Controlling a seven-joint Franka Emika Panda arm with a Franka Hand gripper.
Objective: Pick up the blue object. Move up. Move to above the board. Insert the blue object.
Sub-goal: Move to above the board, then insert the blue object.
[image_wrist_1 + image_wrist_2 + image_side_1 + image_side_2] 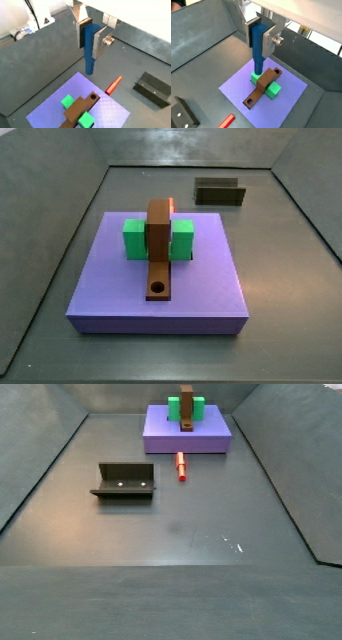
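Note:
My gripper (91, 49) (260, 47) is shut on the blue object (90, 65) (258, 62), a dark blue peg that hangs upright from the jaws, high above the floor. Below it the brown board (260, 88) (80, 108) lies through a green block (272, 90) (134, 238) on a lavender slab (288, 85) (160, 298). The board's round hole (159, 288) (251, 101) is empty. The peg's lower tip appears near the slab's edge, beside the board rather than over the hole. Neither side view shows the gripper or the peg. The board (189, 419) also shows far off in a side view.
A slim red stick (114, 85) (182, 466) lies on the grey floor just off the slab. The fixture (153, 89) (123, 481) (221, 193) stands on the floor further out. Grey walls (54, 228) ring the floor.

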